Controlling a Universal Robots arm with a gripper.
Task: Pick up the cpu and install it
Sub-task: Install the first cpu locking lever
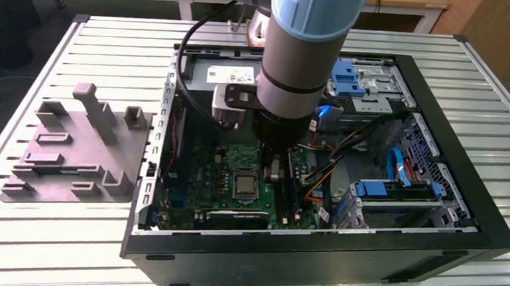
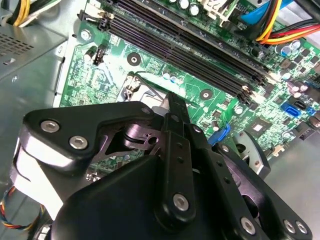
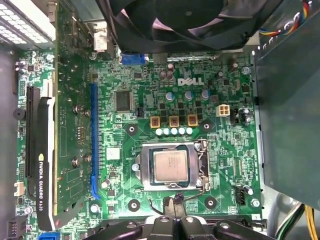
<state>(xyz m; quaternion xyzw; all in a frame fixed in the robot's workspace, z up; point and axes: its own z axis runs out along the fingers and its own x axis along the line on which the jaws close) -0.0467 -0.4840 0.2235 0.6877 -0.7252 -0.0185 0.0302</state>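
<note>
You see the cpu (image 3: 170, 167) seated in its socket (image 3: 172, 168) just ahead of your gripper (image 3: 174, 204), whose fingers are pressed together, holding nothing.

even bright light; glare on motherboard (image 2: 165, 85), slightly soft.

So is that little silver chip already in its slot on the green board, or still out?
In. In the first wrist view the cpu lies flat inside the metal-framed socket on the green board.
</note>
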